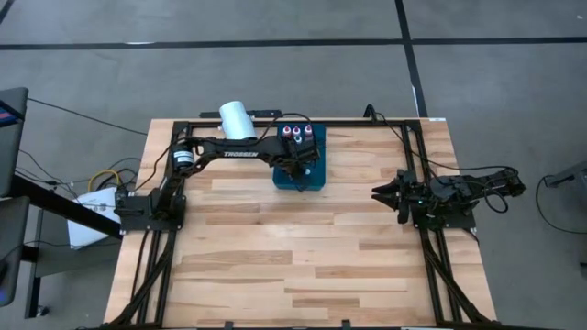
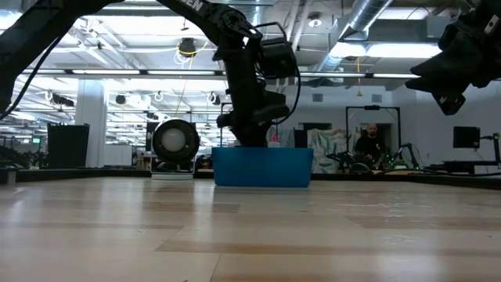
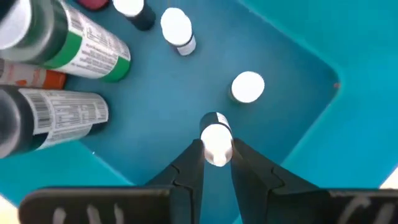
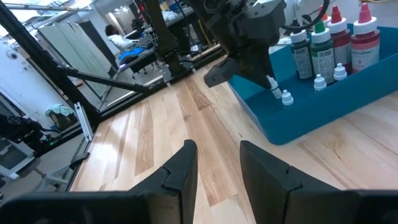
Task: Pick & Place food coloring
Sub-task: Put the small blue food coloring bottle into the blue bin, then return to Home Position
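1. The left gripper (image 3: 216, 155) reaches down into the blue tray (image 3: 292, 68), fingers pinching a white-capped food coloring bottle (image 3: 216, 138).
2. More small bottles (image 3: 247, 87) stand just beyond it.
3. The right gripper (image 4: 217, 163) waits well apart, fingers slightly spread, holding nothing.

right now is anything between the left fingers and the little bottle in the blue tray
Nothing visible. The left gripper is down inside the blue tray, its fingers on either side of a white-capped little bottle. The other bottles stand apart from it.
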`<state>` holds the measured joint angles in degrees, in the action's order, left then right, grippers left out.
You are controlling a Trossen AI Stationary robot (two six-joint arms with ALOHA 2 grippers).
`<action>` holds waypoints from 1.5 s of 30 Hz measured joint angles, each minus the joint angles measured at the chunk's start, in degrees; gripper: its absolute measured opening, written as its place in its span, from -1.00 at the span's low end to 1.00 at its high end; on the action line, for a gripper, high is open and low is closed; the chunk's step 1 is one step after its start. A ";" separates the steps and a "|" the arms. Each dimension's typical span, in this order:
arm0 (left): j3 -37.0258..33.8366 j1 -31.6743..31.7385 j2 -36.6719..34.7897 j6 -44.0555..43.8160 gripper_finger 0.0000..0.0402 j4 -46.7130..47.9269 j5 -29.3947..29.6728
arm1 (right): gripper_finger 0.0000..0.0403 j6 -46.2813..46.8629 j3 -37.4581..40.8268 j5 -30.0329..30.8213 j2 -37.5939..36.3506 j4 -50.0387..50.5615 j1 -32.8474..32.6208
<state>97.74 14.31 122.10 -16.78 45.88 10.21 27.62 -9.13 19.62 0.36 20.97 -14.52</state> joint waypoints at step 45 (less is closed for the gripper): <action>13.43 2.66 -0.07 2.54 -0.32 13.24 -1.82 | -0.46 0.07 0.02 0.02 0.00 -0.02 -0.02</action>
<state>111.17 16.96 122.04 -14.24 59.12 8.39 27.69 -9.10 19.64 0.36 20.95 -14.54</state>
